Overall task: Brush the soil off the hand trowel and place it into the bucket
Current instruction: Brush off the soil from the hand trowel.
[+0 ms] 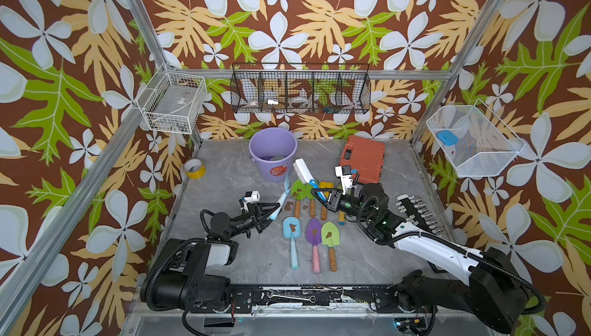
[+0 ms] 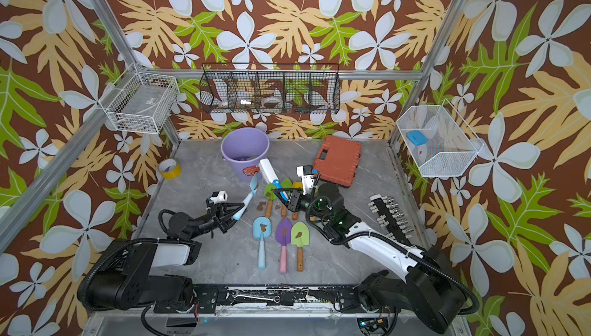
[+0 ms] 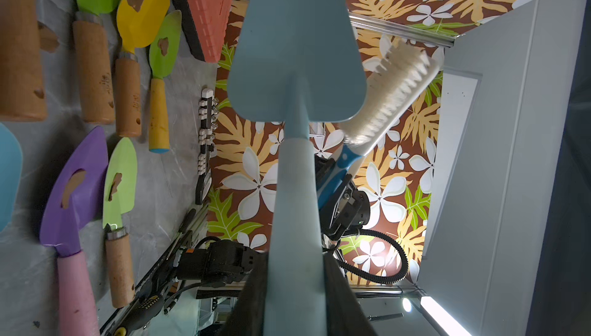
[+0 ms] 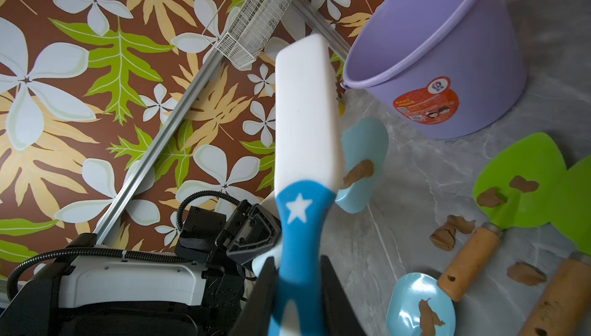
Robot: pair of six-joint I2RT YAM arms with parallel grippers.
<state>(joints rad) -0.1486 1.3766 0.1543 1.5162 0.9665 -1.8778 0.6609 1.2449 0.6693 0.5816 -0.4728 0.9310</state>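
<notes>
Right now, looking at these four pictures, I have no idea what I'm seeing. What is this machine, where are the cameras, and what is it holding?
It is a robot with two arms at a grey table. The two top views look down on the whole scene; the other two pictures come from cameras on the wrists. The left gripper is shut on a light blue trowel carrying a soil clump. The right gripper is shut on a white brush. More soiled trowels lie on the table, with a lilac bucket behind them.
</notes>
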